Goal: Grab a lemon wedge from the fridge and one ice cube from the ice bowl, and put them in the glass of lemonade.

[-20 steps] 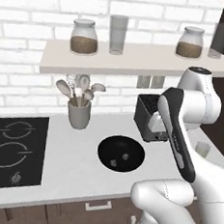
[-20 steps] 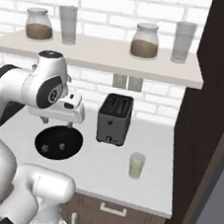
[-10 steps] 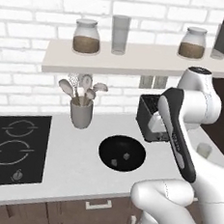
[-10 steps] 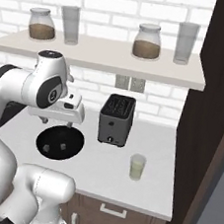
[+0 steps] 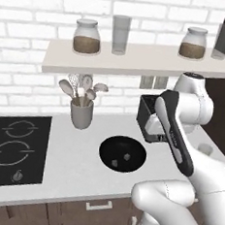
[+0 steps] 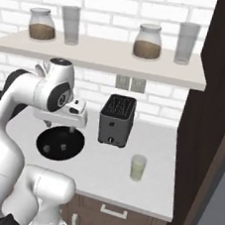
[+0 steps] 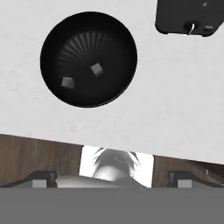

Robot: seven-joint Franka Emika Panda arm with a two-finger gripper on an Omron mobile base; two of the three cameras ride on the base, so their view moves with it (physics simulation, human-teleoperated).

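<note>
two ice cubes (image 7: 96,69) lie loose on the floor of the black bowl (image 7: 52,41), a little apart, one near its middle and the other toward the rim; the bowl sits toward the front edge of the tabletop (image 5: 71,154), with the toaster (image 6: 116,120) just behind and beside it. the fingers (image 6: 68,127) hang high above the tabletop's front edge, short of the bowl, spread wide and holding nothing. the glass of lemonade (image 6: 137,167) stands well apart, past the toaster near the tabletop's front right corner, beside the dark tall cabinet (image 6: 208,121). no lemon wedge can be made out and nothing floats visibly in the glass, so both pickups look still to do. the main risk is in the descent: the cubes are small and probably slick, so a slightly off-centre close could squirt the chosen one across the curved bowl floor, or the fingers could catch both when only one is wanted. coming down too near the rim could tip or shove the shallow bowl toward the front edge. on the carry, the arm (image 5: 173,135) must swing round the toaster, and a low path could knock it or the glass, which looks easy to topple and spill.
</note>
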